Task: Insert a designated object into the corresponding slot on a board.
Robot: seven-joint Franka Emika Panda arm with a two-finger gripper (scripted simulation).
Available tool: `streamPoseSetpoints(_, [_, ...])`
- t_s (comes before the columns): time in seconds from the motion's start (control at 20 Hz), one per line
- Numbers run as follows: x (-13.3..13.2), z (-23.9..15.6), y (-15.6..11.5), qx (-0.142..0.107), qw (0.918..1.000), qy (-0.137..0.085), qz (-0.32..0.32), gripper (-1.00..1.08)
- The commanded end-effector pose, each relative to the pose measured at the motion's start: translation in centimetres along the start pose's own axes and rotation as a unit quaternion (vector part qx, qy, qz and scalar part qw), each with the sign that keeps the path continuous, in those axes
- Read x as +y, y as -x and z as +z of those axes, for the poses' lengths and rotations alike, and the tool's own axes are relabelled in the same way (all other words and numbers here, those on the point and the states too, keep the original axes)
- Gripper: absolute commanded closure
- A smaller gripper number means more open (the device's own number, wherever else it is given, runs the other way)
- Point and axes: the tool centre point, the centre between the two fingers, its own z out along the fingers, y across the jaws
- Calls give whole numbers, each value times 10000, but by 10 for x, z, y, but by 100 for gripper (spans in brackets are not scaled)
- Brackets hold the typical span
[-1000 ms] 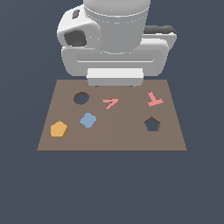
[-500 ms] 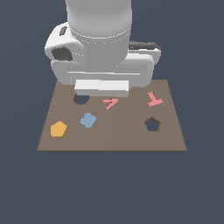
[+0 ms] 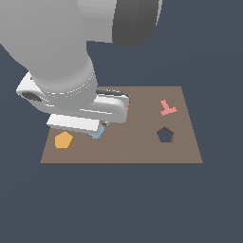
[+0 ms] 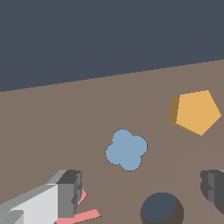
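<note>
The orange pentagon block [image 3: 63, 140] is seen lying flat on the brown board [image 3: 128, 152], near the corner at the exterior view's left, on the side nearer that camera. It is untouched and free of the gripper [image 4: 142, 192]. The pentagon slot [image 3: 165, 135] is located towards the exterior view's right of the board, well apart from the block, and is seen dark and unfilled. A pink angular piece [image 3: 167, 108] is noted just beyond the slot.

In the exterior view the arm's wrist is seen low over the left half of the board, covering part of the light-blue block [image 3: 98, 132], of which much is still visible.

In the wrist view the jaws are seen spread apart with nothing held between them. The blue block [image 4: 126, 149], the orange block [image 4: 195, 112], the round hole [image 4: 161, 209] and a pink piece [image 4: 80, 211] beside one finger [image 4: 68, 192] are recorded there.
</note>
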Motion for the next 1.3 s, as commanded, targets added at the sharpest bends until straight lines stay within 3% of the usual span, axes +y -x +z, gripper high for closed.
streamPoseSetpoints(0.0, [21, 15, -12, -8, 9998, -1, 174, -92])
streamPoseSetpoints(0.55, [78, 55, -41, -30, 9979, -15, 646, -92])
streamPoseSetpoints(1.25, [88, 71, -46, -36, 9973, -16, 728, -92])
